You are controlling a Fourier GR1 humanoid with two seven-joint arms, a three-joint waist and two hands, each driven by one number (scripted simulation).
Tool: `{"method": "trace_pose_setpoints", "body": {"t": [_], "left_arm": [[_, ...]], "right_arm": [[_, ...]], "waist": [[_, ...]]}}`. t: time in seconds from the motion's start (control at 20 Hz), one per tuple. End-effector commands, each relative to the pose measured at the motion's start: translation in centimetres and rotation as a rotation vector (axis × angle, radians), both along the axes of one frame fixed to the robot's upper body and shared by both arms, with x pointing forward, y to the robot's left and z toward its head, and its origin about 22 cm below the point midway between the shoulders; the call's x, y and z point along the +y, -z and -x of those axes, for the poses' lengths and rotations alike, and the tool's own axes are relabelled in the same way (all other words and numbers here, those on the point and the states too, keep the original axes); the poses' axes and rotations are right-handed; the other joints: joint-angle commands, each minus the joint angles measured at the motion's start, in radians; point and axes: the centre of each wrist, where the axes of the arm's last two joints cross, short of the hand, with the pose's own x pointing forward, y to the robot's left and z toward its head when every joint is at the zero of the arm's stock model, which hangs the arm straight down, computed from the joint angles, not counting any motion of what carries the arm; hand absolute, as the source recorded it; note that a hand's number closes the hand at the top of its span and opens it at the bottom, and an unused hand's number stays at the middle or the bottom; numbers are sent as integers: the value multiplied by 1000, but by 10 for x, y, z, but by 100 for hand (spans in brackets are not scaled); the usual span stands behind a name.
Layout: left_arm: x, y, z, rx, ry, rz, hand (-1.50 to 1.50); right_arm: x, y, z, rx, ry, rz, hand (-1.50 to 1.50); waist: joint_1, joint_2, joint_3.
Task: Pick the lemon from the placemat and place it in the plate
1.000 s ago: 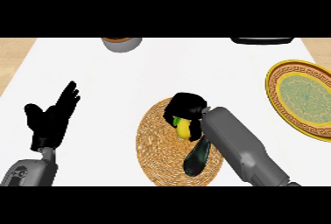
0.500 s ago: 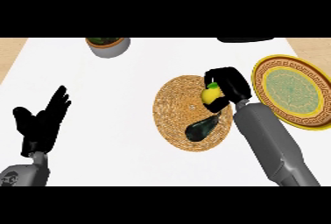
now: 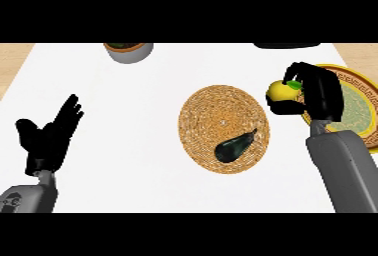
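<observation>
My right hand [image 3: 319, 92] is shut on the yellow lemon [image 3: 281, 91], whose green tip shows between the fingers. It holds the fruit between the round woven placemat [image 3: 221, 117] and the plate [image 3: 359, 107], right at the plate's left rim. The plate is gold-rimmed with a green centre and lies at the right edge, partly hidden behind my hand and forearm. At the left, my left hand [image 3: 48, 137] rests open with fingers up, holding nothing.
A dark eggplant [image 3: 236, 144] lies on the lower right part of the placemat. A grey pot with green leaves [image 3: 129, 50] stands at the back left. A dark object [image 3: 286, 45] peeks in at the top edge. The counter top is white.
My right hand has lifted the lemon off the placemat and carried it rightward to the plate's left rim. The eggplant is now uncovered. The view has shifted, so the scene appears displaced.
</observation>
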Motion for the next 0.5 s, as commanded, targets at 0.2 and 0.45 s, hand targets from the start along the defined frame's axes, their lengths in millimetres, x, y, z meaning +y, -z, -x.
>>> {"method": "trace_pose_setpoints", "body": {"t": [0.2,0.45], "left_arm": [[-8,8,-1,-20,34,4,0],[-3,-4,-2,-19,60,-2,0]], "right_arm": [[-86,-16,39,-28,226,-113,150],[-151,-27,38,-3,272,-134,150]], "waist": [[49,16,1],[60,18,2]]}}
